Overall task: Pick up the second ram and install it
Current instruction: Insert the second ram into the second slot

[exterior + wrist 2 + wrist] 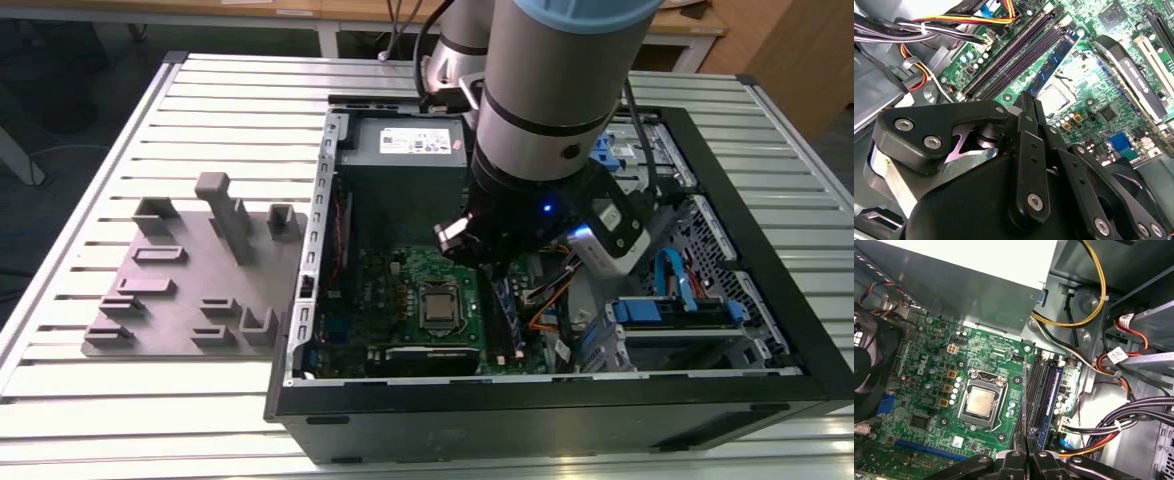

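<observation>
My gripper (487, 262) hangs inside the open computer case, low over the green motherboard (396, 272). It is shut on the second ram (1025, 395), a slim stick seen edge-on in the first wrist view, reaching out from between the fingertips. In the second wrist view the second ram (1054, 62) shows its bluish board and black chips, running from the gripper (1025, 102) alongside the dark memory slots (1004, 62). It sits over the slots (1035, 390) beside the CPU socket (979, 402). Whether it touches a slot I cannot tell.
Another blue memory stick (1051, 390) stands in the slot farthest from the CPU. Bundled cables (1124, 425) lie close beside the slots. The power supply (400, 150), a fan (866, 375) and the drive bay (674, 310) ring the board. A grey holder plate (187, 280) lies outside the case.
</observation>
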{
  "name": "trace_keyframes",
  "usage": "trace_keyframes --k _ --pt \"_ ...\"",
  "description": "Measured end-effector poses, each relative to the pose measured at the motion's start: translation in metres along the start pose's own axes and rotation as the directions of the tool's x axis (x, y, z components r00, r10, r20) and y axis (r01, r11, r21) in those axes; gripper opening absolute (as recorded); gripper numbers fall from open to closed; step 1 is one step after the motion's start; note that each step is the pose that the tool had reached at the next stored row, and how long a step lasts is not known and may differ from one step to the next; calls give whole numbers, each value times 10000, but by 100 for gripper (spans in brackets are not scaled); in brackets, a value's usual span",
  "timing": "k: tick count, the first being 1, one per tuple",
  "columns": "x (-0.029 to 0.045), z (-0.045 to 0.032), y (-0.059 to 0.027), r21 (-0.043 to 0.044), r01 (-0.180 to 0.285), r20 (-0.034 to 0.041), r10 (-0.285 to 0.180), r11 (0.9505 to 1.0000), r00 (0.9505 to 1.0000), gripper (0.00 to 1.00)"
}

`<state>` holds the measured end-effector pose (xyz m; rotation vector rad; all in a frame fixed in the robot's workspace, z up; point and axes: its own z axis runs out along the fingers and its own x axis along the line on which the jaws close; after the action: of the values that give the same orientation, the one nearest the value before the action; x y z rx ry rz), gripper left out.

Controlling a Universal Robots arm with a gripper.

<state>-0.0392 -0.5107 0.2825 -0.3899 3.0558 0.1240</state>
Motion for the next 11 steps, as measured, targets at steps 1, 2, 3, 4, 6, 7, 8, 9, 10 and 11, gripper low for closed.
trace_keyframes --k 1,2,3,4,6,7,8,9,10,11 --pt "0 0 0 4 -50 4 50 10000 10000 13" --pt "0 1 0 7 -106 8 106 9999 9999 13" --pt "0 1 0 11 -157 12 157 9999 9999 13" --pt "0 1 0 14 -207 16 207 9998 9998 13" --pt "0 1 0 21 -308 23 308 9995 9995 13" --pt "0 1 0 24 -358 27 358 9994 9994 13" --pt "0 1 0 28 -411 31 410 9992 9992 13" --pt "0 2 0 31 -459 34 459 9989 9989 13" --pt "0 2 0 34 -506 38 506 9987 9987 13" --pt "0 2 0 37 -554 41 553 9985 9985 13"
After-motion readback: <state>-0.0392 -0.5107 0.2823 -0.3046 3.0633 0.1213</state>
